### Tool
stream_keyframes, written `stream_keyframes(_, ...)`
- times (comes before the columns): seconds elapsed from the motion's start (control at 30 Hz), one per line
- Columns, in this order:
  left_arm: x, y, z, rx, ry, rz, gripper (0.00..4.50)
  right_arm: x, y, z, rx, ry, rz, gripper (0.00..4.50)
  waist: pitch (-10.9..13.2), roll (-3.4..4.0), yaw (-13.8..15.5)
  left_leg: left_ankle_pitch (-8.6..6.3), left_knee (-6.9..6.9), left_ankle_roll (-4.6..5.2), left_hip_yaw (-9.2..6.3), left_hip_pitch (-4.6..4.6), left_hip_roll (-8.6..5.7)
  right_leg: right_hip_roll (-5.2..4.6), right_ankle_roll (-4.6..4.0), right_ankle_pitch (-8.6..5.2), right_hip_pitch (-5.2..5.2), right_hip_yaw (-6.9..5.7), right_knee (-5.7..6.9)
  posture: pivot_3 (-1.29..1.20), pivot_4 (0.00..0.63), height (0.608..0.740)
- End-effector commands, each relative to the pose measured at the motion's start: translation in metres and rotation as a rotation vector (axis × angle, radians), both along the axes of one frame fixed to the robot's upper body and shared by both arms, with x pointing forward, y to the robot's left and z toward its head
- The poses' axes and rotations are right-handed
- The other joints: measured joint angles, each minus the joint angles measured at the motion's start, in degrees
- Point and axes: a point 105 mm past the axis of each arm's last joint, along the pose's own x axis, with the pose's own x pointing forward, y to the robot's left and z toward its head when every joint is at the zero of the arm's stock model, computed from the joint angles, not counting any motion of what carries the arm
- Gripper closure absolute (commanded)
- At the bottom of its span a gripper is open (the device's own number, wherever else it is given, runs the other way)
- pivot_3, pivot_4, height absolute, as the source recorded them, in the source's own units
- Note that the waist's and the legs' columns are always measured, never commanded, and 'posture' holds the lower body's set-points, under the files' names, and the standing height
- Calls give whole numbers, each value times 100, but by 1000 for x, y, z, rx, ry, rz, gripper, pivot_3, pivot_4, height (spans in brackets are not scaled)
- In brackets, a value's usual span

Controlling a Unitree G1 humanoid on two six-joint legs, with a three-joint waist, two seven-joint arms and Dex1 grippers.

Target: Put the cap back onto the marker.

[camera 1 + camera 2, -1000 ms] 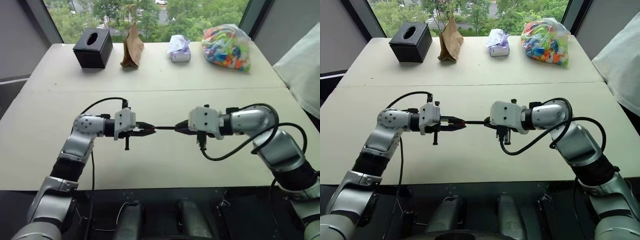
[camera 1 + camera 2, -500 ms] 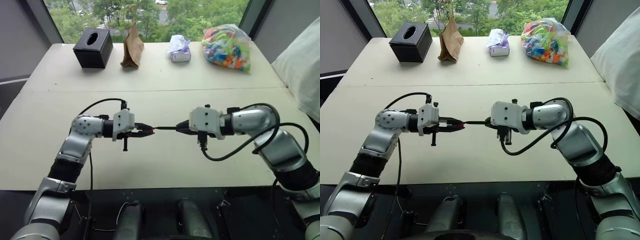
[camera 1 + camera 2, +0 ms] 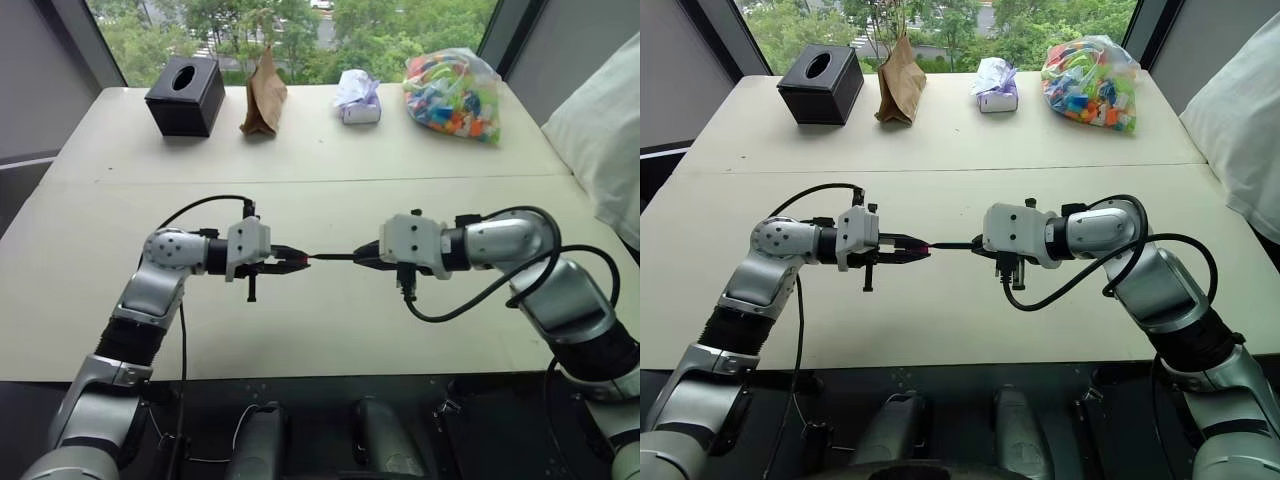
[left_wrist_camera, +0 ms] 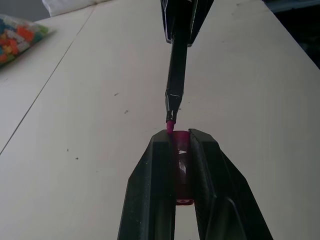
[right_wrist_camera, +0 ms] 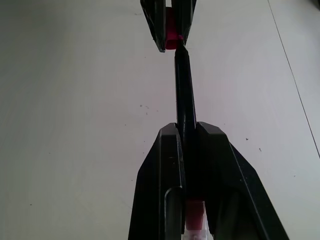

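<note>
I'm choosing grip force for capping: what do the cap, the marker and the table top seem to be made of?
The cap: looks like translucent pink-red plastic; light glows through it between the left gripper fingers. The marker, held in the right gripper: smooth, dark, slightly glossy barrel, probably plastic, with a pink tip, maybe felt. The table top: matte beige, likely laminate; uncertain.

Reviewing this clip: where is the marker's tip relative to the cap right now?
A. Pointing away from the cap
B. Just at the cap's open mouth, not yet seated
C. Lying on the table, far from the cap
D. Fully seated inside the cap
B: in the left wrist view the marker, held by the right claw, has its pink tip at the mouth of the cap, which the left claw is pinching.
</note>
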Motion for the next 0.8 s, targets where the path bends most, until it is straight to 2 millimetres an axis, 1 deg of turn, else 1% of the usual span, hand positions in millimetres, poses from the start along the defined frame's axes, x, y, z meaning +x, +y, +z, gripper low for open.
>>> stream_keyframes(0.03,-3,1,10,-19,-40,-10,4500,-5,1,8,-8,-40,22,4480,0,0,0,0,0,0,0,0,0,0,0,0,0,0,0,0,150,740)
stream_keyframes(0.4,-2,1,11,-19,-45,-5,4500,-5,-2,7,-19,-36,19,4480,0,0,0,0,0,0,0,0,0,0,0,0,0,0,0,0,150,740)
stream_keyframes(0.8,-3,-6,13,-38,-44,-18,4500,-10,1,6,-13,-23,28,4480,0,0,1,0,0,0,0,0,0,0,0,0,0,0,1,0,150,740)
